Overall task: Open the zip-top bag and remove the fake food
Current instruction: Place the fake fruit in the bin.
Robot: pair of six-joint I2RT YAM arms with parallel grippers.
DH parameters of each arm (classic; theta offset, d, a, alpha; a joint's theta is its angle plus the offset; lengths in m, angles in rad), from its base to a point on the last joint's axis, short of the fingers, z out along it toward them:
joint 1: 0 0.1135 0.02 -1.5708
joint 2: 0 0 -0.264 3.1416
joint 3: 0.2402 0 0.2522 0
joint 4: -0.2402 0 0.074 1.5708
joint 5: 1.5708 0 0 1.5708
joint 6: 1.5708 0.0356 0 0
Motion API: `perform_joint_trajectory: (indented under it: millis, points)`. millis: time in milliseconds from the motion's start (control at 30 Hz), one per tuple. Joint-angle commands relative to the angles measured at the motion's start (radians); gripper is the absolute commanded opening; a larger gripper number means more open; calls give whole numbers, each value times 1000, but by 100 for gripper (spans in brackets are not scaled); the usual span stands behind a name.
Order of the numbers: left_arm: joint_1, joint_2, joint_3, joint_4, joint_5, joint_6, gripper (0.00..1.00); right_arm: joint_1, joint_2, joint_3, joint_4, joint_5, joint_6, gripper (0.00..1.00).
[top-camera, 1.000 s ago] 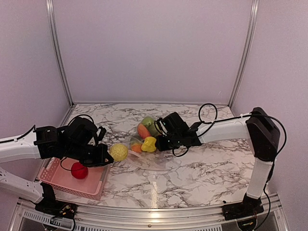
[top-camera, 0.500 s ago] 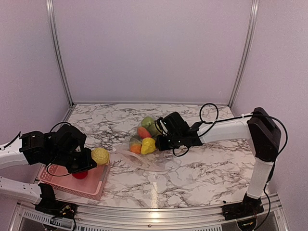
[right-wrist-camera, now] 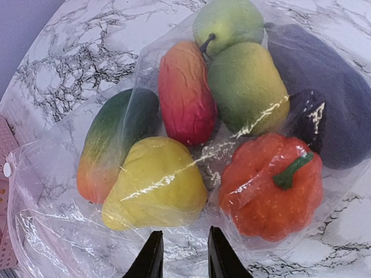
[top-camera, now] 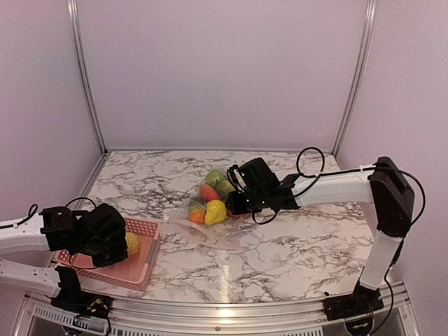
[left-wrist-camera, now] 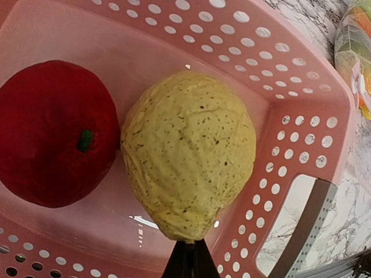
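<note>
At the far left, a pink mesh basket [top-camera: 145,225] sits on the near corner of the marble bench [top-camera: 294,245]. The left tool [left-wrist-camera: 188,259] hangs low inside it. Its fingers are closed together and pinch the pointed end of a yellow lemon [left-wrist-camera: 188,153]. The lemon is just beside a red apple [left-wrist-camera: 52,133] that lies on the basket floor. Whether the lemon already rests on that floor cannot be told.

Toward the middle of the bench, well apart from the basket, lies the zip-top bag [right-wrist-camera: 52,191], clear and crinkled, with its loose end trailing toward the basket. Seven pieces of fake food show through the film: a green-and-orange piece [right-wrist-camera: 110,145], a yellow pear [right-wrist-camera: 153,182], a long red piece [right-wrist-camera: 185,98], two green fruits [right-wrist-camera: 246,87], an orange-red pepper [right-wrist-camera: 272,185] and a dark purple eggplant [right-wrist-camera: 330,98].

Right of them, the right tool [right-wrist-camera: 184,233] reaches in low at the bag's edge. Its fingers stand a little apart with film between them. Whether they pin the plastic cannot be told.

Judging by the two pieces outside it, the bag is already open and emptying is in its early part. The lemon has yet to be let go, and seven pieces are left to take out.
</note>
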Motion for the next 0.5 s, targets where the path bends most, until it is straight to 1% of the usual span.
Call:
perform_joint_trajectory:
  millis: [0, 267, 400, 433, 467]
  points:
    - [64, 24, -25, 13, -48, 14, 0, 8, -23, 13, 12, -6, -11, 25]
    - [254, 73, -20, 84, -66, 142, 0, 11, -32, 10, 6, -3, -12, 25]
    - [290, 109, -7, 123, -54, 196, 0, 13, -33, 10, 2, -3, -14, 26]
    - [291, 118, 0, 124, -55, 205, 1, 14, -35, 11, 1, -1, -16, 26]
    - [291, 120, 6, 122, -56, 212, 6, 16, -34, 13, -3, 1, -19, 26]
